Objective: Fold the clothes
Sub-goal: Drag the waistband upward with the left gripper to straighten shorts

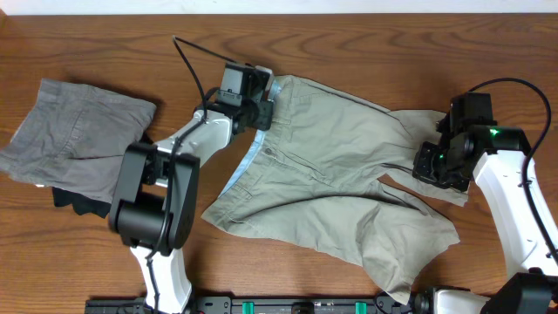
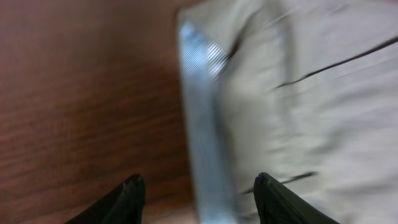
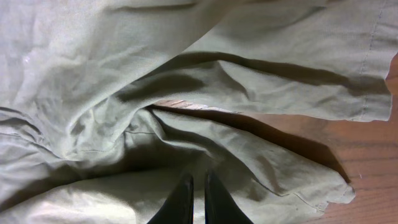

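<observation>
The light khaki-green shorts (image 1: 331, 174) lie spread and rumpled in the middle of the wooden table, waistband to the left and legs to the right. My left gripper (image 1: 263, 109) is open at the top-left waistband corner. In the left wrist view its fingers (image 2: 199, 183) straddle the pale blue lining edge (image 2: 202, 93), and the picture is blurred. My right gripper (image 1: 430, 166) is at the upper right leg. In the right wrist view its fingers (image 3: 198, 180) are shut and empty above the creased cloth (image 3: 124, 74).
Darker grey folded shorts (image 1: 74, 131) lie at the far left with a small black garment (image 1: 83, 205) under their near edge. Bare wood (image 1: 52, 262) shows at the front left. The left arm's cable (image 1: 187, 52) loops above the table at the back.
</observation>
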Tool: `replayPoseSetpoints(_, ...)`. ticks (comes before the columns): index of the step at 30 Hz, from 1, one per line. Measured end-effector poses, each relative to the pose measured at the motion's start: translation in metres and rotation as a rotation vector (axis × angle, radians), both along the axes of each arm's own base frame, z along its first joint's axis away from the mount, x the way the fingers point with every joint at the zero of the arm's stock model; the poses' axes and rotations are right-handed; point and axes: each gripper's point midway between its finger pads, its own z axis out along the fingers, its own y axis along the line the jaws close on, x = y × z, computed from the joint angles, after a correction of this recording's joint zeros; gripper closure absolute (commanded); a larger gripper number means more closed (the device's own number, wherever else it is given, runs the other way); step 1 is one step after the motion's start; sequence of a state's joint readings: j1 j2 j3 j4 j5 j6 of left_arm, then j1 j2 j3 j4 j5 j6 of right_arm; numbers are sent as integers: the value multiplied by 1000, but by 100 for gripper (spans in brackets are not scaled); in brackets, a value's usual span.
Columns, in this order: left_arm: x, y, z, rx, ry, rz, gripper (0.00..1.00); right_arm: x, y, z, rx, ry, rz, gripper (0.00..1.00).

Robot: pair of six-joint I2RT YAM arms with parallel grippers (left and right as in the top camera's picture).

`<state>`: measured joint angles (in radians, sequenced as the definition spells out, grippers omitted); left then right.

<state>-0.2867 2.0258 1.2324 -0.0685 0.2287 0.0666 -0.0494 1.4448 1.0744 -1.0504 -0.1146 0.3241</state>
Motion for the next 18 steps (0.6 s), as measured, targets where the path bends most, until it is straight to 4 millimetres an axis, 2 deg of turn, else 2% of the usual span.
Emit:
replayPoseSetpoints(3,-2,1,-14,10,24,-8,41,0,0,0,0,0,0,93)
replayPoseSetpoints(18,-12,-28,-11,-129,60,-121,42,-1,0,0,-1,3,3,93)
